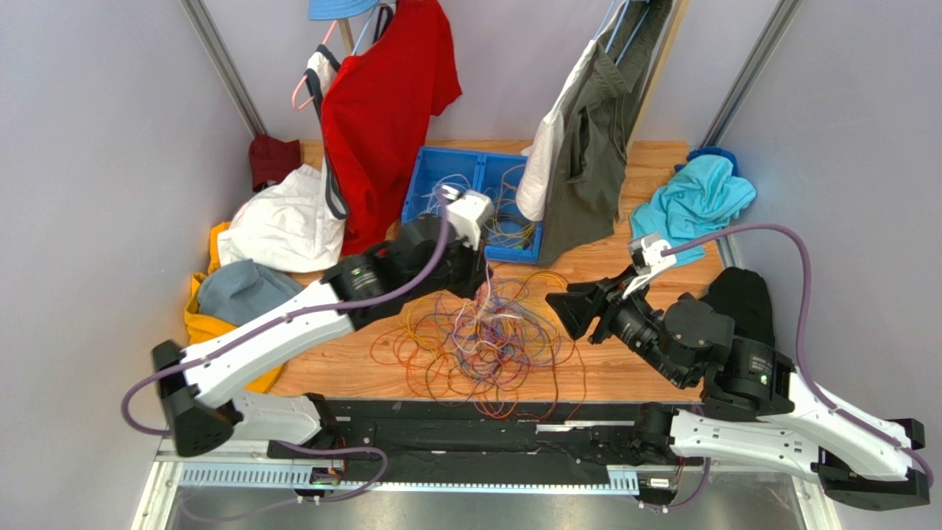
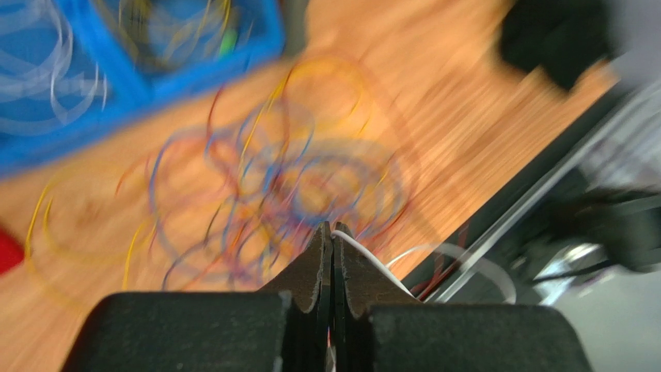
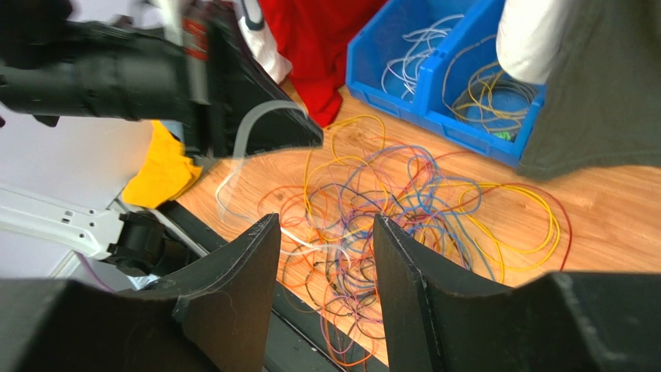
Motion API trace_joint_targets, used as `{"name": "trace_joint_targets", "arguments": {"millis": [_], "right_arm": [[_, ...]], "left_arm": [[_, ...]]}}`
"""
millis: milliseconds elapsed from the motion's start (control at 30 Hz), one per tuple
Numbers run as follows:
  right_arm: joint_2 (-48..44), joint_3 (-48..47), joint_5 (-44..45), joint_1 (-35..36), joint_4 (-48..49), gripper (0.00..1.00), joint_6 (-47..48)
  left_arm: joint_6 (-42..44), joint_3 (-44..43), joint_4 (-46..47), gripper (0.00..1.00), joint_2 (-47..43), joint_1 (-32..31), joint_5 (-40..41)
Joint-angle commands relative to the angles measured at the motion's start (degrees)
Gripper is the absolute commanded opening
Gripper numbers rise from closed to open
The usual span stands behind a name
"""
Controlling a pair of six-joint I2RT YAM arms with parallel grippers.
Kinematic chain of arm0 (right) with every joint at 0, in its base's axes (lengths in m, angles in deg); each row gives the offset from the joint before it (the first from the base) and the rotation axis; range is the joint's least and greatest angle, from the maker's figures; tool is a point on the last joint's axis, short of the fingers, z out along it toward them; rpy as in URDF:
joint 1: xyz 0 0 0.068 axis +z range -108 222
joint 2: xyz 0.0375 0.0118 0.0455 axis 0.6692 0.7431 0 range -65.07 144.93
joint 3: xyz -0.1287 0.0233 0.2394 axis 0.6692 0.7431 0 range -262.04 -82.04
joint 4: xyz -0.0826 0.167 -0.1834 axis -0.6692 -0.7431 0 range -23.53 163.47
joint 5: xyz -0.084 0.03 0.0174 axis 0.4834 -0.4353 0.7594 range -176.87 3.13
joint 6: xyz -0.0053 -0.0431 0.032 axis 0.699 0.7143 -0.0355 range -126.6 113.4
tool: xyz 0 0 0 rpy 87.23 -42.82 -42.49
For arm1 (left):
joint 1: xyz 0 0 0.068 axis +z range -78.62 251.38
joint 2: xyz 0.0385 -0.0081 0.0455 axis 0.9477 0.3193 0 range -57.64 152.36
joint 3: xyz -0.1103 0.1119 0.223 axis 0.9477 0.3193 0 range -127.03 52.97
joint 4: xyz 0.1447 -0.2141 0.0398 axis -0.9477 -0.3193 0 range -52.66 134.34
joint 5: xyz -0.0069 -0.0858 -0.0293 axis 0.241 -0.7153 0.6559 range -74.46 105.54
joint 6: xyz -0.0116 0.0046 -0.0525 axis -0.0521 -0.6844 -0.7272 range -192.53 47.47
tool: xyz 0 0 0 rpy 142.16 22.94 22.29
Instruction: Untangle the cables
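1. Now my left gripper (image 2: 333, 230) is clenched, with a white cable (image 2: 371, 263) pinched at its tips.
2. Just beyond those tips, the tangle of cables (image 1: 487, 337) lies on the wooden table (image 1: 652, 182).
3. My right gripper (image 3: 326, 225) stands parted and empty, facing the tangle from the opposite side.
4. Farther past the left gripper, a blue bin (image 1: 420, 193) holds more wires.

- There are your cables (image 1: 487, 337): one loose tangle in the middle of the table (image 1: 321, 370), with thin orange, yellow, purple, red and blue loops crossing each other.
- Yellow and red loops spread widest at the pile's edge.
- One white cable (image 3: 242, 128) is lifted in an arc above the rest.
- More lie in the blue bin (image 3: 365, 84) behind: pale ones in one compartment, yellow in the next.
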State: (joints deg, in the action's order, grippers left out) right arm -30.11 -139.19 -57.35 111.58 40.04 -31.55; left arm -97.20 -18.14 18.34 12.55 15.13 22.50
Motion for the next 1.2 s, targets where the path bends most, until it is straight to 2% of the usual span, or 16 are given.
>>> {"name": "trace_joint_targets", "arguments": {"millis": [0,67,167,433,800,833,867,933,967,1167], "right_arm": [[-0.9,3.9,0.8,0.1,2.4,0.51,-3.0],[-1.3,5.5,-0.4,0.1,4.2,0.51,-2.9],[-1.2,8.6,-2.6,0.2,7.7,0.52,-2.5],[4.1,10.0,-4.1,0.1,14.7,0.56,1.3],[17.0,6.7,-6.0,-0.2,20.8,0.54,2.9],[17.8,6.5,-6.1,-0.2,20.9,0.51,2.7],[18.4,6.0,-5.6,-0.3,20.9,0.37,2.5],[19.3,5.9,-4.3,-0.3,20.6,0.19,2.2],[19.1,5.9,-3.7,-0.4,20.3,0.02,1.9],[15.6,6.6,-0.2,-0.8,17.8,0.0,2.0]], "left_arm": [[5.1,-9.3,-26.8,0.0,9.2,1.4,-0.8],[6.6,-12.8,-31.5,0.0,13.7,1.4,-1.8],[6.8,-17.6,-33.3,0.0,16.4,1.4,-3.3],[5.7,-17.7,-29.1,0.0,15.1,1.3,-9.4],[5.6,-16.5,-28.6,0.0,12.6,1.2,-10.9],[5.6,-16.0,-28.2,0.0,12.4,1.2,-10.9],[5.6,-15.8,-28.1,0.0,12.0,1.2,-10.9],[5.7,-15.5,-28.1,0.0,11.2,1.2,-10.7],[5.8,-15.2,-28.2,0.0,10.4,1.2,-10.7],[6.1,-12.0,-26.3,0.0,5.9,1.2,-10.2]]}}
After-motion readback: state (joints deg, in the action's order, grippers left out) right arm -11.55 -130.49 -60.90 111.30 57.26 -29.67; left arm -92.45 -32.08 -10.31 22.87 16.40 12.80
